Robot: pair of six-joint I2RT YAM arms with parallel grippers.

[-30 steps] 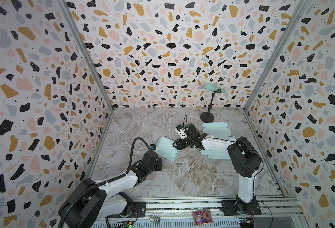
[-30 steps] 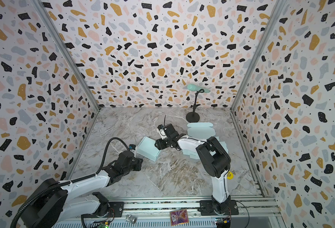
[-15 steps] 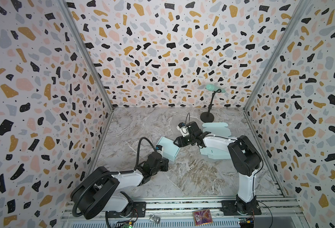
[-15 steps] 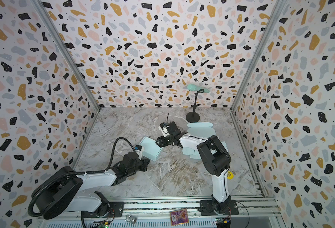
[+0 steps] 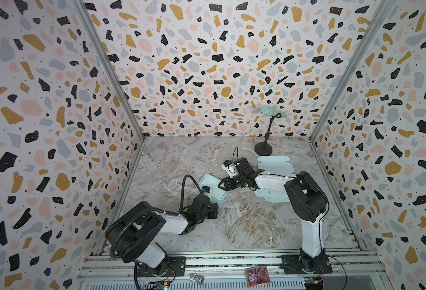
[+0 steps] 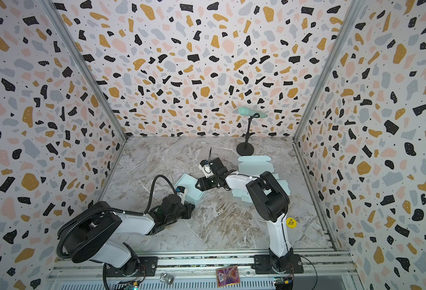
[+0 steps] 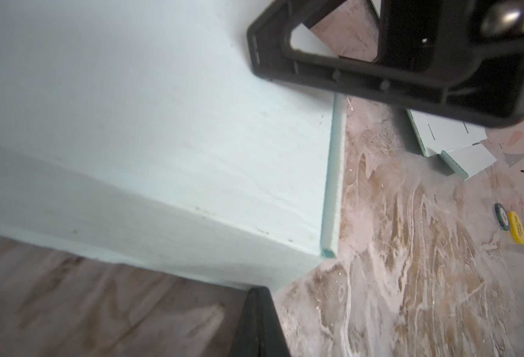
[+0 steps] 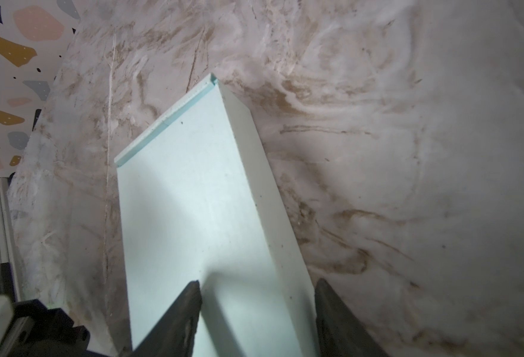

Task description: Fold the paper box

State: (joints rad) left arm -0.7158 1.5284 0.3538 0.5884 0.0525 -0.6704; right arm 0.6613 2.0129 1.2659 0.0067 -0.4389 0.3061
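Observation:
The paper box [image 5: 214, 190] [image 6: 191, 188] is pale mint and stands folded shut on the marble floor between the two arms. My left gripper [image 5: 214, 209] [image 6: 189, 209] is shut with nothing in it. Its tip [image 7: 258, 309] sits at the foot of the box's [image 7: 168, 148] near wall. My right gripper [image 5: 222, 185] [image 6: 198, 185] reaches in from the far right and is open. In the right wrist view, one of its fingers [image 8: 189, 304] hangs over the box's [image 8: 198, 201] top face. The other finger stands just outside the side wall.
Two flat mint box blanks [image 5: 276, 163] [image 5: 269, 194] lie at the right, partly under the right arm. A black stand [image 5: 264, 150] holding a mint cylinder [image 5: 273, 113] is at the back right. Patterned walls close three sides. A metal rail [image 5: 232, 261] runs along the front.
My left gripper has slid right along the box's near side and closed. The right gripper has narrowed slightly over the box's far end. The box has barely moved.

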